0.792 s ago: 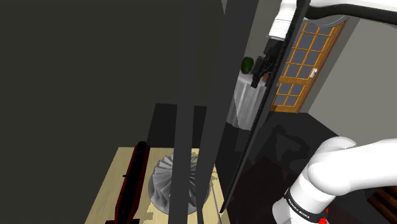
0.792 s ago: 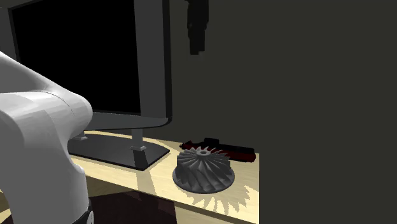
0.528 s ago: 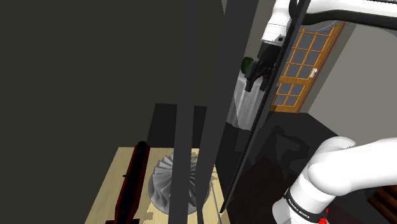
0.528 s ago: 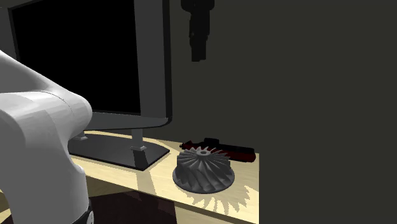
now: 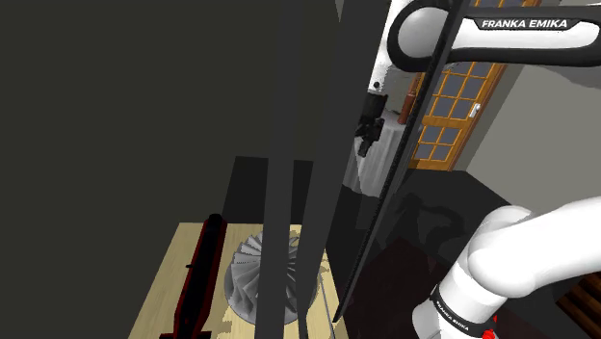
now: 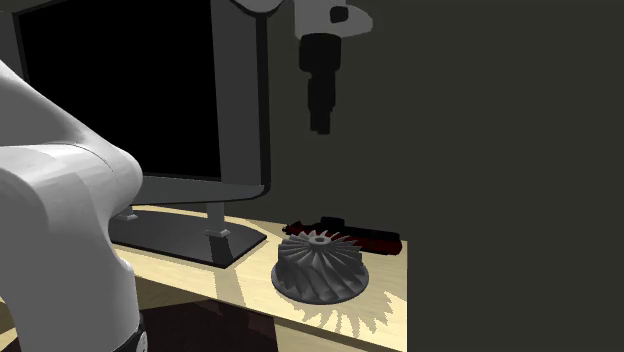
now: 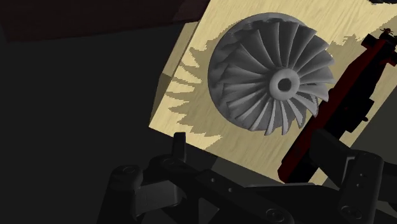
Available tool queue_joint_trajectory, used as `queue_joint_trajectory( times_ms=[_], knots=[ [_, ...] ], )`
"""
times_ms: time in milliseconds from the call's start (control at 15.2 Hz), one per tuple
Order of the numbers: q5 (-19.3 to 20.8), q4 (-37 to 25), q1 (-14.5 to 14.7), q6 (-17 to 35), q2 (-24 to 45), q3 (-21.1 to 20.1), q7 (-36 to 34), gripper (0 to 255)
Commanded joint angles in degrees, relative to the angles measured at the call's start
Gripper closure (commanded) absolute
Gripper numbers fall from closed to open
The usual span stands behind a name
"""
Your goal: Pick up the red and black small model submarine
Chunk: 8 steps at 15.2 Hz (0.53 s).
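Evidently the approach step: the gripper [image 6: 320,124], jaws apart (nothing between them), hangs high above the desk [image 6: 392,285]; next it should descend onto the submarine [image 6: 372,237] at the desk's edge, beside the finned wheel [image 6: 320,266].

There is 1 submarine [image 6: 350,233], 1 bladed wheel [image 6: 320,265] and 1 monitor [image 6: 120,90] on 1 desk [image 6: 250,282]. 1 arm [image 6: 60,210] carries 1 gripper [image 6: 320,126] with 2 fingers [image 7: 180,149]. 1 paned door [image 5: 462,106] shows in the shoulder view.
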State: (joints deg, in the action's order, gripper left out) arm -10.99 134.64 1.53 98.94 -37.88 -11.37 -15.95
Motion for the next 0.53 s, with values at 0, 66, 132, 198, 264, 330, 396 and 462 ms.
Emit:
queue_joint_trajectory(
  times_ms=[0,66,132,198,264,330,396,462],
  knots=[
    [-0.7,0.0,0.4,3.1,3.0,-2.4,-2.1,0],
    [-0.9,-0.1,0.6,4.5,4.4,-3.6,-3.1,0],
    [-1.0,-0.3,0.7,5.9,5.8,-4.7,-4.1,0],
    [-1.1,-0.5,0.9,7.2,7.4,-5.9,-5.1,0],
    [-1.1,-0.8,1.0,8.6,9.0,-7.0,-6.2,0],
    [-1.1,-1.2,1.1,9.9,10.7,-8.2,-7.3,0],
    [-0.9,-1.7,1.1,11.2,12.4,-9.3,-8.4,0],
    [-0.7,-2.2,1.1,12.4,14.2,-10.5,-9.5,0]
  ],
)
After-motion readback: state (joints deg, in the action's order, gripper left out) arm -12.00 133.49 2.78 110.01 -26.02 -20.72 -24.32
